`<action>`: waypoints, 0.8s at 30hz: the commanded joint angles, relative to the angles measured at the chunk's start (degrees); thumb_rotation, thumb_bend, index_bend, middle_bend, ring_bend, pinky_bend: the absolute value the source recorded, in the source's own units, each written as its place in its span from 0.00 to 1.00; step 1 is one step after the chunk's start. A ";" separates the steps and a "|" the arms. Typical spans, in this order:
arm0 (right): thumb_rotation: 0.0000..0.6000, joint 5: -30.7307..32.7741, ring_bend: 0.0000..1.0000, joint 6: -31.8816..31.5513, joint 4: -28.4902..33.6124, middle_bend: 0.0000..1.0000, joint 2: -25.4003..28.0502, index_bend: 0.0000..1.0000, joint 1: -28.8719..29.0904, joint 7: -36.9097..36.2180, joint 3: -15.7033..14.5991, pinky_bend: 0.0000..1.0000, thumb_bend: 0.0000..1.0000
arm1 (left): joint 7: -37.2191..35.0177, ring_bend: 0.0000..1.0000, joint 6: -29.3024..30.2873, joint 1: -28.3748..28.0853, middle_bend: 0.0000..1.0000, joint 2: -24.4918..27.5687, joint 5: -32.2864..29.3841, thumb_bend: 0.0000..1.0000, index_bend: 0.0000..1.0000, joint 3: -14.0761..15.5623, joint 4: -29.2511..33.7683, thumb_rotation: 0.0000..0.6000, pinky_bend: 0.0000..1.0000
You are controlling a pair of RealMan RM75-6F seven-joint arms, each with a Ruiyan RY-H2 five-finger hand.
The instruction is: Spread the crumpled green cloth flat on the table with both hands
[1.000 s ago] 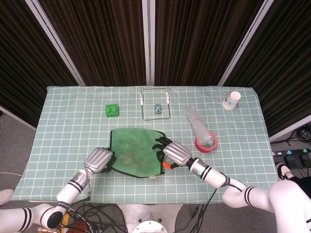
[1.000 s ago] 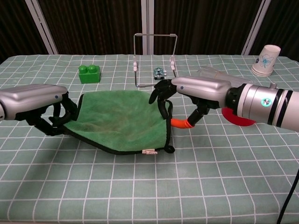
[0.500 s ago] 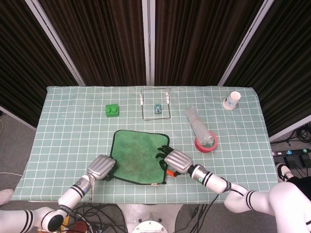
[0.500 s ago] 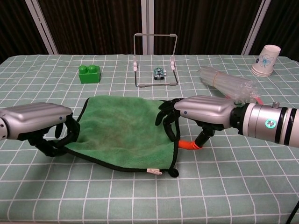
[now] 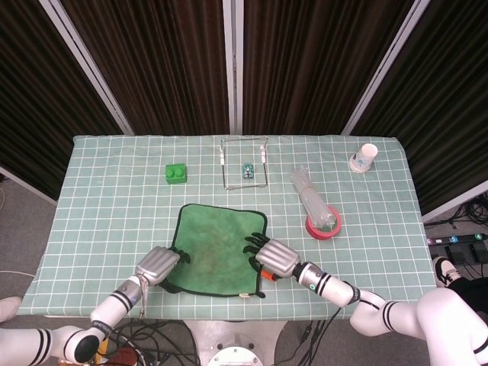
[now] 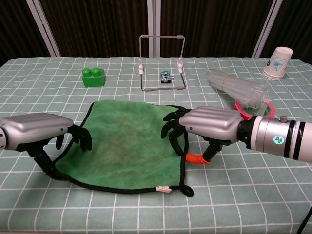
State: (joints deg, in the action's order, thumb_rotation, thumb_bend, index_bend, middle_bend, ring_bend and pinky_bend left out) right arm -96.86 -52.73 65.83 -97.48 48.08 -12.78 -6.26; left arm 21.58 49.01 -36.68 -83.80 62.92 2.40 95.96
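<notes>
Partly hidden green cloth [image 6: 126, 146] edges, perhaps under both hands

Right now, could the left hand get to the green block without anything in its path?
Probably yes. The left hand sits at the green cloth's near-left edge, and the green block stands beyond it on bare tablecloth, with nothing between. Whether the arm stretches that far is uncertain.

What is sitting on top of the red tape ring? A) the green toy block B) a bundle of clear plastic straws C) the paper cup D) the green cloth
B: the bundle of clear plastic straws lies with its near end across the red tape ring, while the paper cup stands apart near the table's far right corner.
</notes>
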 commanded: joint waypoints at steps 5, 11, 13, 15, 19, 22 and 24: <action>1.00 -0.37 0.00 0.22 0.70 0.17 1.00 0.52 0.40 1.46 0.16 0.00 0.36 | -0.67 0.22 0.72 0.05 0.30 1.54 0.12 0.00 0.26 -0.49 1.46 0.71 0.35; 0.78 0.75 0.00 2.05 2.51 0.08 2.63 0.24 0.43 4.83 0.33 0.00 0.04 | -1.62 0.21 0.41 -0.14 0.29 1.95 0.79 0.00 0.26 -0.54 1.82 0.71 0.34; 0.69 1.32 0.00 2.39 3.74 0.04 3.60 0.14 0.36 5.89 0.61 0.00 0.00 | -1.83 0.21 0.49 -0.02 0.29 1.91 0.86 0.00 0.26 -0.42 1.79 0.71 0.34; 0.65 1.95 0.00 2.06 5.08 0.02 4.41 0.08 0.17 6.15 1.23 0.00 0.00 | -2.16 0.21 0.52 -0.01 0.29 1.92 0.69 0.00 0.26 -0.56 1.59 0.71 0.34; 0.64 3.26 0.00 0.63 6.74 0.02 4.54 0.08 -0.50 6.42 2.86 0.00 0.00 | -3.14 0.21 1.53 0.33 0.29 1.68 0.51 0.00 0.26 -1.35 0.83 0.70 0.34; 0.65 3.84 0.00 0.49 6.40 0.02 3.04 0.08 -0.89 7.85 3.35 0.00 0.00 | -3.54 0.21 2.15 0.61 0.29 1.51 -0.01 0.00 0.26 -1.79 0.17 0.72 0.34; 0.67 3.99 0.00 0.53 5.23 0.02 1.44 0.08 -1.11 9.44 3.46 0.00 0.00 | -3.74 0.21 2.15 0.66 0.29 1.58 -0.42 0.00 0.26 -1.95 0.01 0.72 0.34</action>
State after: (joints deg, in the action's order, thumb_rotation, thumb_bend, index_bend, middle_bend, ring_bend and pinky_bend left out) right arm -93.09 -52.17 71.91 -94.89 47.24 -4.48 -2.99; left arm 17.90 51.13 -36.07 -82.23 62.56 0.50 96.01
